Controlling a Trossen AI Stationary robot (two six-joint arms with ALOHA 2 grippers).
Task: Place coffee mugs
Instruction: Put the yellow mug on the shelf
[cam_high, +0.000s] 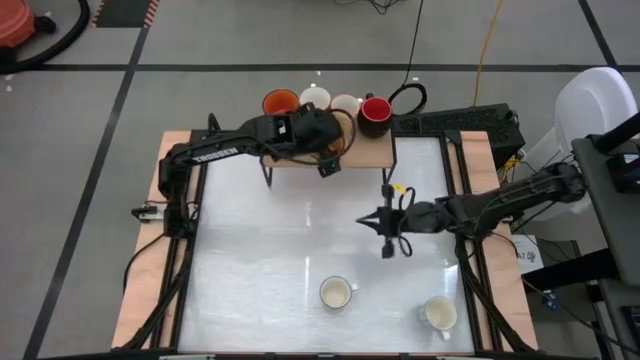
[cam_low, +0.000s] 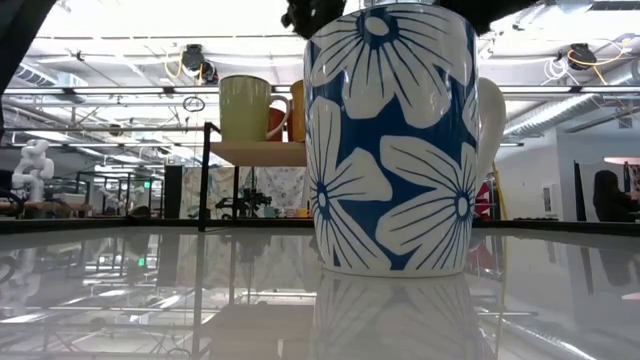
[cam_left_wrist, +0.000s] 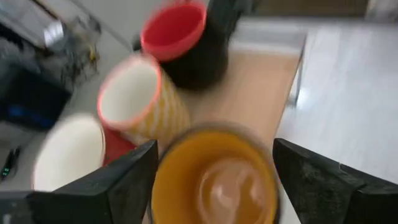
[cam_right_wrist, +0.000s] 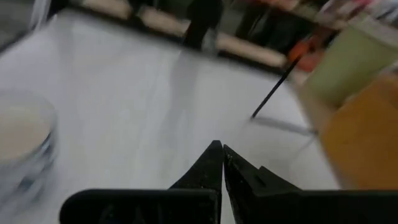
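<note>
A low wooden shelf (cam_high: 368, 150) at the table's far edge carries an orange mug (cam_high: 280, 101), a white one (cam_high: 315, 97), a cream one (cam_high: 346, 104) and a red-lined dark one (cam_high: 375, 111). An amber mug (cam_left_wrist: 214, 183) stands upright on the shelf in front of them. My left gripper (cam_left_wrist: 214, 155) is open just above it, one finger on either side. A blue-flowered mug (cam_high: 336, 292) and a white mug (cam_high: 438, 314) stand on the table near its front edge. My right gripper (cam_high: 365, 220) is shut and hangs over the middle of the table.
The shelf stands on thin black legs (cam_low: 205, 175) with a gap beneath it. A black cable (cam_high: 408, 97) loops behind the red-lined mug. The white tabletop (cam_high: 260, 230) lies bare between the shelf and the two near mugs. Wooden strips (cam_high: 150, 260) edge the table.
</note>
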